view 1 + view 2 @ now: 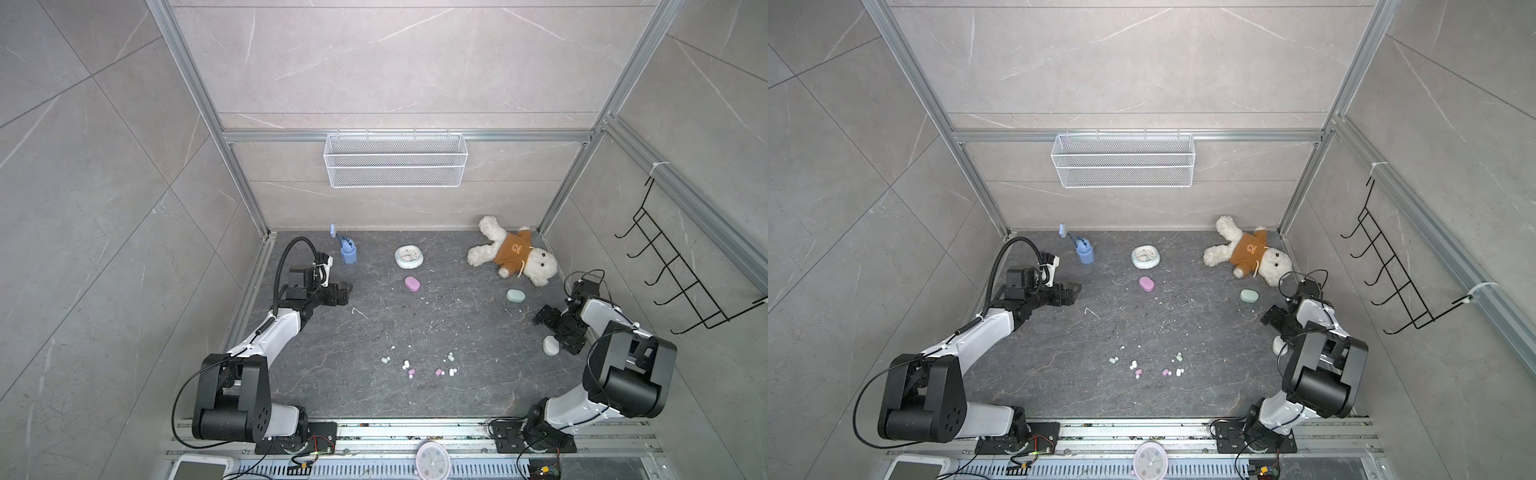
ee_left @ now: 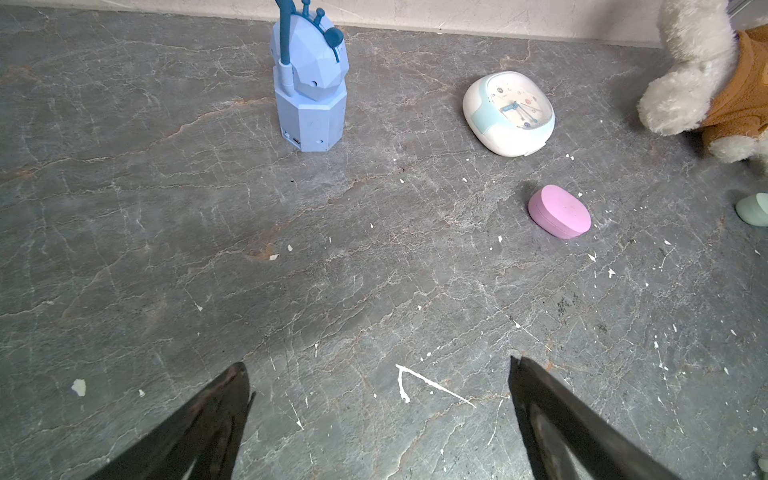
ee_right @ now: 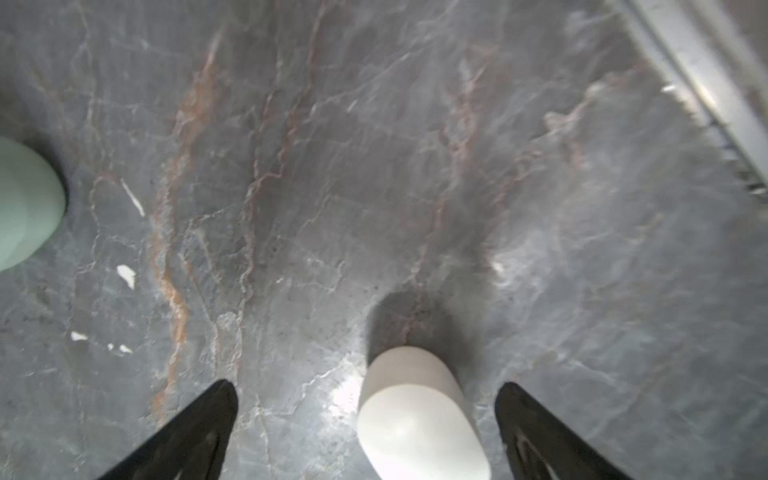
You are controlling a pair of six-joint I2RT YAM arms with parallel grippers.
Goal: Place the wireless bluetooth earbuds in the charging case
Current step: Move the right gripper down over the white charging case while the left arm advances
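Wireless bluetooth earbuds (image 1: 411, 372) lie loose in a small scatter on the dark stone tabletop (image 1: 332, 386), at the lower middle of both top views, in white, mint and pink, well apart from both arms. Three charging cases sit farther up the frame. The pink case (image 1: 412, 284), lid closed, is at center, just below a small clock (image 1: 409, 256). The mint case (image 1: 515, 295) is to the right, under a plush bear (image 1: 513, 253). The white case (image 3: 419, 415) lies between the spread fingers of the right gripper (image 3: 368, 386), with a gap on each side in the right wrist view, so nothing is grasped. At the left, the left gripper (image 2: 376, 363) is released wide over bare stone, near a blue toy (image 1: 348, 251).
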